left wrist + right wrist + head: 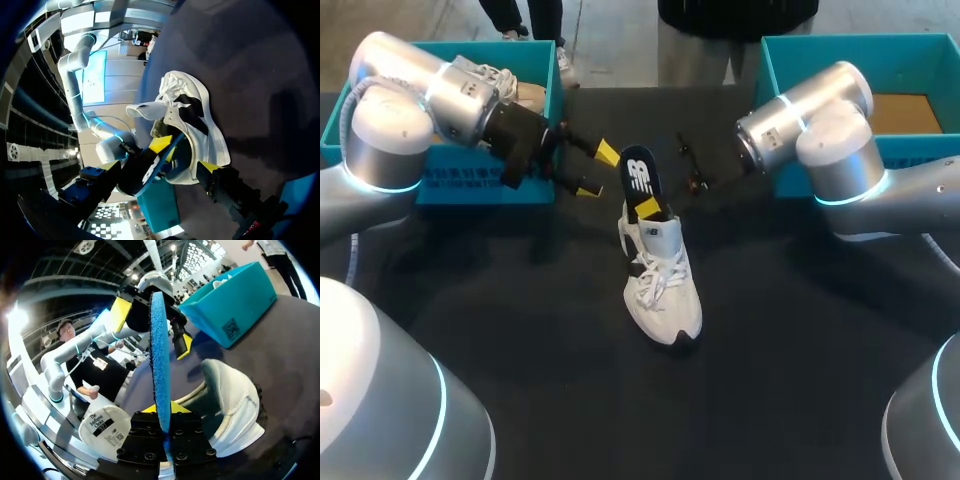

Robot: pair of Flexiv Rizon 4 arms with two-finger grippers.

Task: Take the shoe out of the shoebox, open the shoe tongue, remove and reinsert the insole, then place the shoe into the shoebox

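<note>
White shoe (662, 290), its insole (639, 176) seemingly pinched by right fingers (648, 208)

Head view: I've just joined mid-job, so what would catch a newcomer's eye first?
The white shoe lies in the middle of the dark table, outside the boxes, with its insole standing up out of the opening. The right pincer is shut on that insole, which its wrist view shows edge-on as a blue blade. The left pincer hangs open right beside it, in front of the teal shoebox.
</note>
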